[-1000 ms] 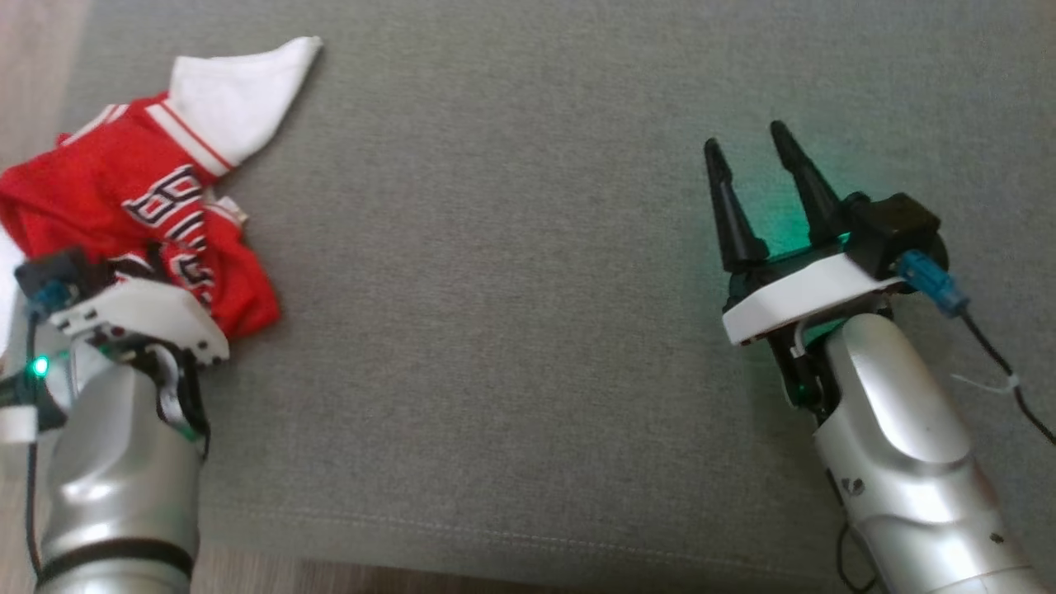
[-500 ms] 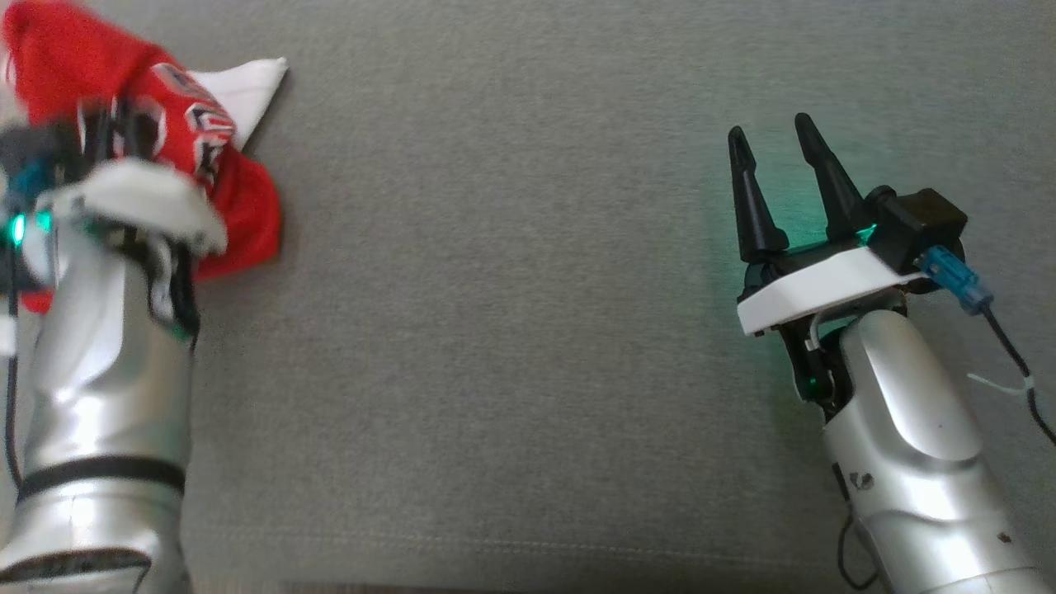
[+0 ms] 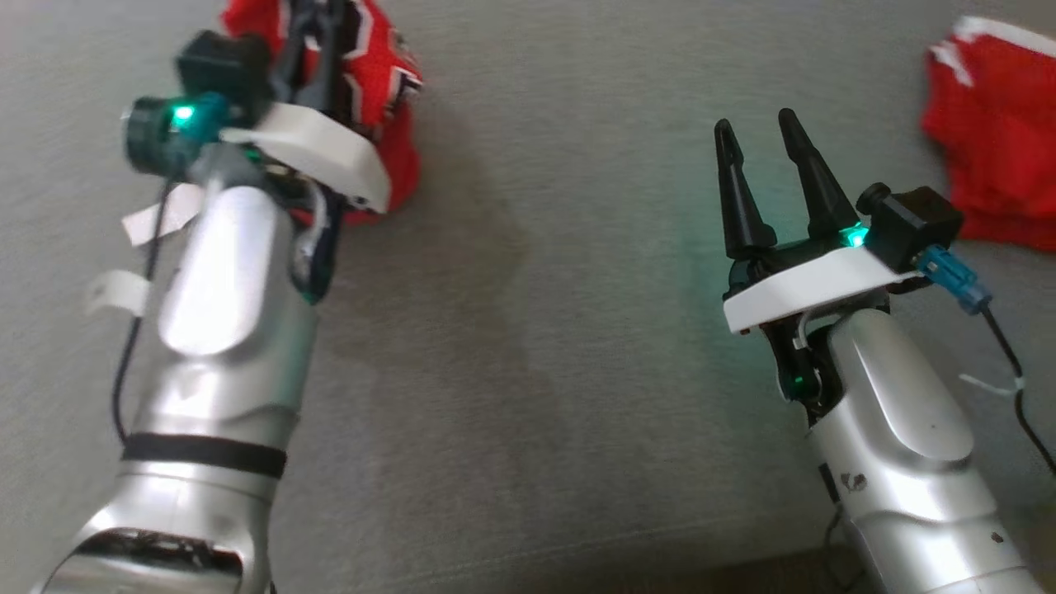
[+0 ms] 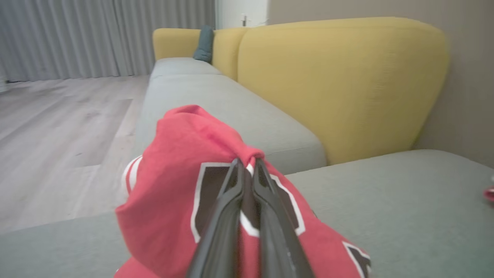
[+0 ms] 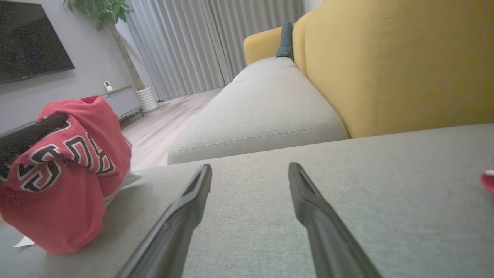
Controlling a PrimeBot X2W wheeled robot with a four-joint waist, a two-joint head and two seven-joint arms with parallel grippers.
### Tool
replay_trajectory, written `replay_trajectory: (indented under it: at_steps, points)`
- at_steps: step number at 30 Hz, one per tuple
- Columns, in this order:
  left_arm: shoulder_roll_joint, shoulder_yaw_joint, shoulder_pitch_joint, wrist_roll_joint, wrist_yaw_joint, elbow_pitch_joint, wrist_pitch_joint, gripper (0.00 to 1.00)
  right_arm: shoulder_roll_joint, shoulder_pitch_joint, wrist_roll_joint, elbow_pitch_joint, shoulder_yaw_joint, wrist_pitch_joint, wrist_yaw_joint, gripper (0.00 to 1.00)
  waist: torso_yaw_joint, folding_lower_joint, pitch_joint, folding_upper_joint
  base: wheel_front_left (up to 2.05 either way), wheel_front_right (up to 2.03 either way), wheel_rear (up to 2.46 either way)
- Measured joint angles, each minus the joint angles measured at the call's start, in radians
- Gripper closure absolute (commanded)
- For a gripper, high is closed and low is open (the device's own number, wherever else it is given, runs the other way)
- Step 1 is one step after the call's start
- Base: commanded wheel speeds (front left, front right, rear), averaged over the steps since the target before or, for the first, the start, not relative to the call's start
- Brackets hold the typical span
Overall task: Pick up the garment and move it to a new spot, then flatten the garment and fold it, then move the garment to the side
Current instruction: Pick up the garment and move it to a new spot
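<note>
A red garment (image 3: 379, 74) with black and white lettering hangs bunched from my left gripper (image 3: 318, 16), lifted off the grey cushion (image 3: 528, 289) at the upper left. In the left wrist view the fingers (image 4: 231, 185) are pinched together on a fold of the red garment (image 4: 173, 154). The right wrist view shows the same garment (image 5: 69, 170) hanging at the left, its lower part touching the cushion. My right gripper (image 3: 755, 136) hovers at the right, open, with nothing between its fingers (image 5: 193, 193).
A second red cloth (image 3: 994, 132) lies on the cushion at the far right. The yellow sofa back (image 4: 339, 81) rises beyond the grey seat (image 5: 262, 100). Wooden floor (image 4: 58, 116) lies to the left of the sofa.
My left gripper has lifted the red garment and carried it rightward and farther away. The head camera has shifted, bringing a second red cloth into view. The right gripper stays open.
</note>
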Motion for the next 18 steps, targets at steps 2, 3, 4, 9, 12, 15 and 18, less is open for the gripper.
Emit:
replay_trajectory:
  at_steps: [2, 3, 4, 9, 12, 15, 18]
  points:
    - [-0.001, -0.057, 0.005, -0.026, -0.002, -0.01, 0.0, 1.0, 0.0, 0.0, 0.015, -0.002, 0.003, 0.0, 0.0, 0.0, -0.038, 0.0, 0.001, 0.0, 0.0, 0.0, 0.0]
    - [0.0, -0.095, 0.009, -0.051, -0.004, -0.013, 0.0, 1.0, 0.0, 0.0, 0.019, -0.003, 0.007, 0.0, 0.0, 0.0, -0.056, 0.0, 0.002, 0.0, 0.0, 0.0, 0.0]
    - [0.001, -0.135, 0.016, -0.076, -0.003, -0.018, 0.0, 1.0, 0.0, 0.0, 0.025, -0.004, 0.01, 0.0, 0.0, 0.0, -0.074, 0.0, 0.003, 0.0, 0.0, 0.0, 0.0]
    - [0.0, -0.308, 0.074, -0.2, 0.041, -0.029, 0.0, 1.0, 0.001, 0.003, 0.041, -0.006, 0.017, 0.0, 0.0, 0.0, -0.145, 0.0, 0.005, 0.0, 0.0, 0.0, 0.0]
    - [0.001, -0.351, 0.112, -0.238, 0.095, -0.032, 0.0, 0.35, 0.001, 0.008, 0.041, -0.004, 0.017, 0.0, 0.0, 0.0, -0.163, 0.0, 0.001, 0.0, 0.0, 0.0, 0.0]
    - [0.001, -0.367, 0.144, -0.242, 0.135, -0.035, 0.0, 0.0, 0.001, 0.016, 0.041, -0.002, 0.014, 0.0, 0.0, 0.0, -0.155, -0.0001, -0.003, 0.0, 0.0, 0.0, 0.0]
    - [0.004, -0.349, 0.192, -0.242, 0.174, -0.059, 0.0, 0.0, 0.001, 0.026, 0.041, 0.006, 0.016, 0.0, 0.0, 0.0, -0.134, -0.0001, -0.009, 0.0, 0.0, 0.0, 0.0]
